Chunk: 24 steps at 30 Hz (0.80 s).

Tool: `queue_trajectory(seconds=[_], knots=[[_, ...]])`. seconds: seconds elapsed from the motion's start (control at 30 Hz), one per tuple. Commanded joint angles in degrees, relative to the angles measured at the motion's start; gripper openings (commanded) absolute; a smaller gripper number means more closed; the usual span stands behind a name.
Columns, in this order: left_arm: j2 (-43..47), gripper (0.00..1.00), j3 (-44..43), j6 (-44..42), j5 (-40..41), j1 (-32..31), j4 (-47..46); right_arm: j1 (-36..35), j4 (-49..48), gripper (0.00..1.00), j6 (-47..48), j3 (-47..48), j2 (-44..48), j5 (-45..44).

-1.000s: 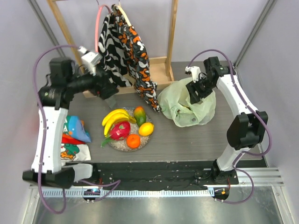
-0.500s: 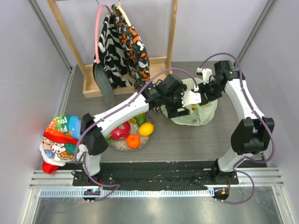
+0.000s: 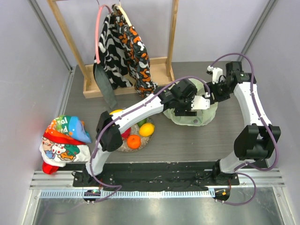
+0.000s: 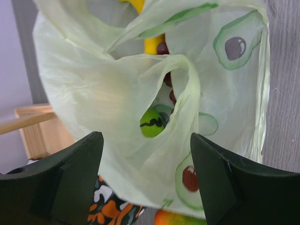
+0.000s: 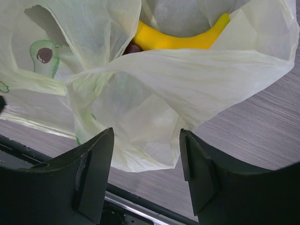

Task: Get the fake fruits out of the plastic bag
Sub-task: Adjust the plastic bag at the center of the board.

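The pale-green plastic bag (image 3: 196, 116) lies at the right of the table. My left gripper (image 3: 183, 111) reaches across to its left side and stands open, its jaws either side of a bag fold (image 4: 145, 140) without pinching it. Through a handle loop I see a green apple (image 4: 152, 124), purple grapes (image 4: 168, 79) and a banana (image 4: 154, 44). My right gripper (image 3: 216, 93) is at the bag's far right edge, open over loose film (image 5: 146, 133), with a yellow banana (image 5: 183, 37) inside the bag. A lemon (image 3: 146, 129) and an orange (image 3: 133, 141) lie outside the bag.
The lemon and orange share a plate (image 3: 123, 147) left of the bag with other fruits, partly hidden by my left arm. A wooden rack with patterned black-orange-white cloth (image 3: 126, 51) stands behind. A colourful soft bundle (image 3: 63, 140) sits at the near left edge.
My left arm swung from the far left across the table to the bag's left side. The right gripper shifted a little to the right along the bag's top.
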<state>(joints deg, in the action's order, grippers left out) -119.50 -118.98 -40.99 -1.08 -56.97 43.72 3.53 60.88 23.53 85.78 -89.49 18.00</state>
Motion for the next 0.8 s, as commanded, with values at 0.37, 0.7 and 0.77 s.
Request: queue_trajectory(seconds=[0.37, 0.7, 0.77], knots=[[-3.9, 0.53, -1.27, -2.16, 4.41, -0.77, 6.56, 6.05, 0.73, 0.66, -2.35, 6.15, -0.51, 5.99], [-0.92, 0.0, -4.86, 19.69, 7.06, 3.17, -0.57, 5.96, 7.31, 0.71, 7.66, 12.92, 4.76, 25.4], [0.58, 0.0, -3.99, 27.84, 7.15, 4.32, -1.89, 5.61, 9.69, 0.71, 9.78, 13.19, 5.12, 28.48]])
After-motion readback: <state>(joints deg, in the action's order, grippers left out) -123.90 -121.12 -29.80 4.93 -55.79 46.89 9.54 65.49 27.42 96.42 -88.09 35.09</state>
